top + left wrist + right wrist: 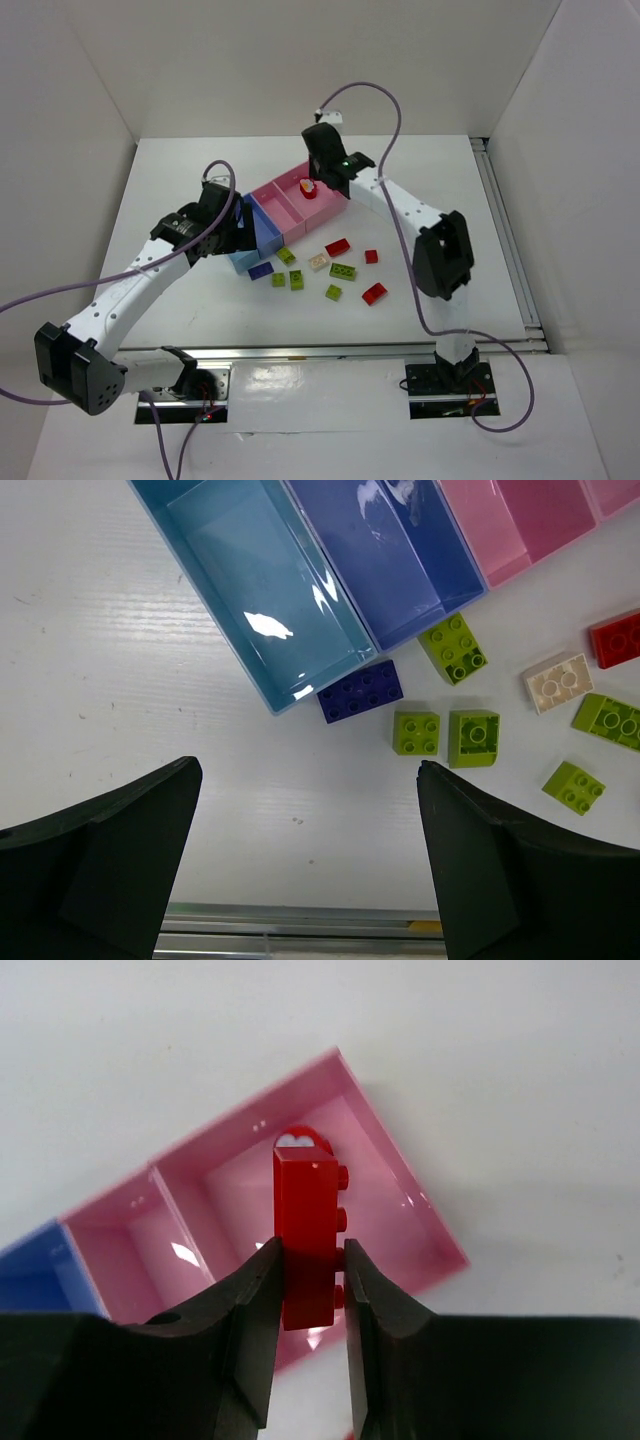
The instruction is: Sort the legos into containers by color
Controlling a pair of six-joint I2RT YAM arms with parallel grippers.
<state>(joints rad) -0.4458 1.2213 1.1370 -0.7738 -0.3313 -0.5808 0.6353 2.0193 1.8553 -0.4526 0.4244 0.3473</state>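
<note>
One red lego [305, 1210] clamped in right gripper [310, 1260], over far pink tray [400, 1210]. Left gripper [310, 770] fingers apart beside light blue tray [250, 590]; remaining legos [344, 271] (green, red, purple, cream) loose on worktop [180, 190].

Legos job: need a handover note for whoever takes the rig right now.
Right end effector: shut on a red brick, held over the end pink tray, not yet released.
Left end effector: open, empty, above the table near the light blue tray.
Done: one red piece in the end pink tray.
Left: drop the held brick, then sort the loose red bricks (three), green bricks (five), cream brick and purple brick.
</note>
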